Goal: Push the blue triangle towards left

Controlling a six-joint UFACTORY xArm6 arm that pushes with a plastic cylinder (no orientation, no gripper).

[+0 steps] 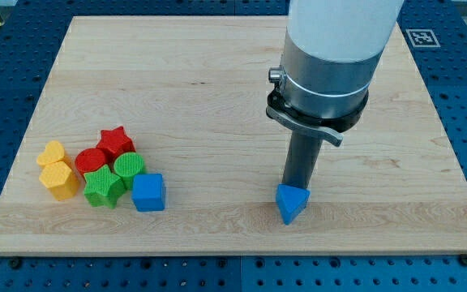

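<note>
The blue triangle (291, 203) lies on the wooden board (217, 65) at the view's lower right of centre. My rod comes down from the arm's white and grey body at the view's top. My tip (297, 186) rests right behind the triangle's top edge, touching it or nearly so, a little to its right. The very end of the tip is partly hidden by the triangle.
A cluster sits at the view's lower left: a blue cube (148, 193), a green star (103, 187), a green cylinder (130, 168), a red star (115, 142), a red cylinder (91, 161), a yellow heart (52, 153) and a yellow block (60, 179).
</note>
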